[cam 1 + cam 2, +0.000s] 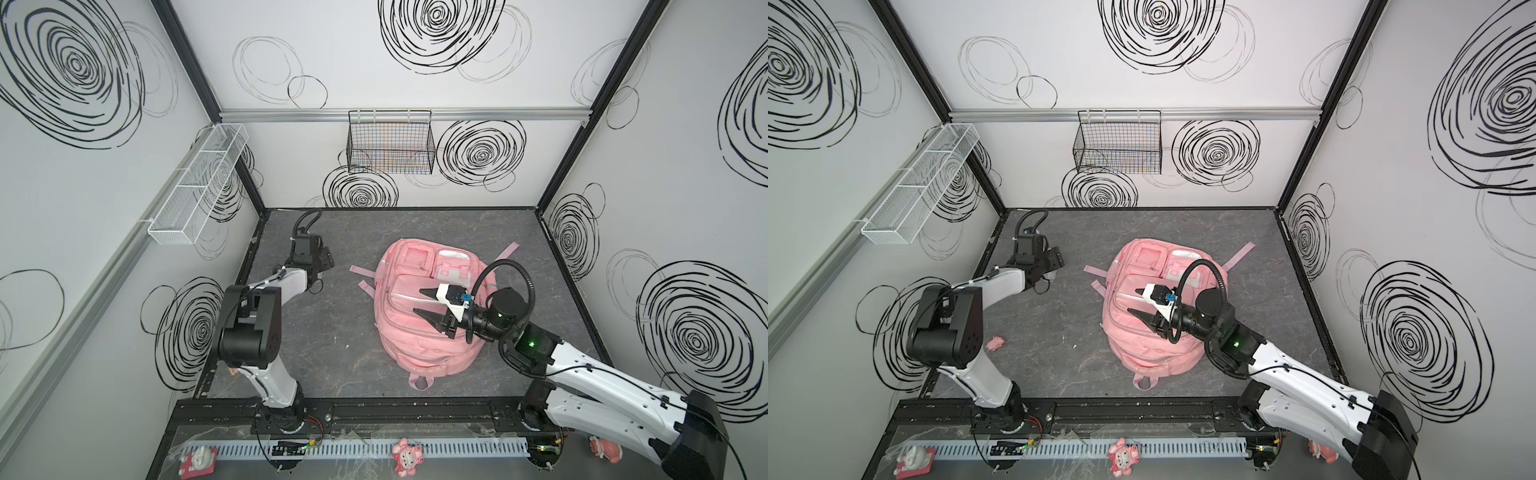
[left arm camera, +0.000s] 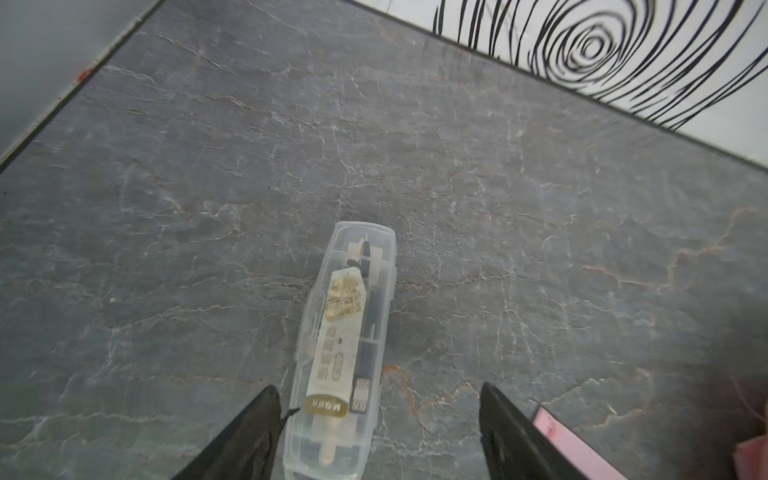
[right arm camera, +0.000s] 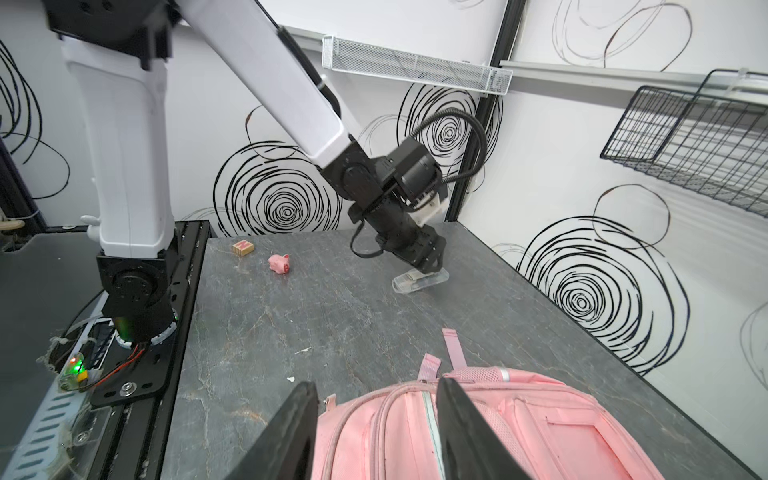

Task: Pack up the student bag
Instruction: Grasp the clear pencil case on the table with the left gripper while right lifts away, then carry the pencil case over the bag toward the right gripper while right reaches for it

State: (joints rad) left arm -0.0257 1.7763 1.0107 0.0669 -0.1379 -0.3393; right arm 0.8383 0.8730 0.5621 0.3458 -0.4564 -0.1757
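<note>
The pink backpack (image 1: 415,349) lay mid-worktop beneath the right pincer (image 1: 417,301), jaws apart and empty, while near the far left corner the left pincer (image 2: 378,388), jaws spread, would best centre over the clear plastic case (image 2: 345,332) before closing across its width.

White spiral-scribbled walls (image 1: 353,83), one bearing a black wire basket (image 1: 390,145), enclose a grey veined tabletop (image 1: 332,332).

White shells (image 1: 602,380), black joints (image 1: 249,332), black right claw (image 1: 417,300), ribbed cable (image 1: 512,264) (green light (image 1: 530,343), perhaps LED).
</note>
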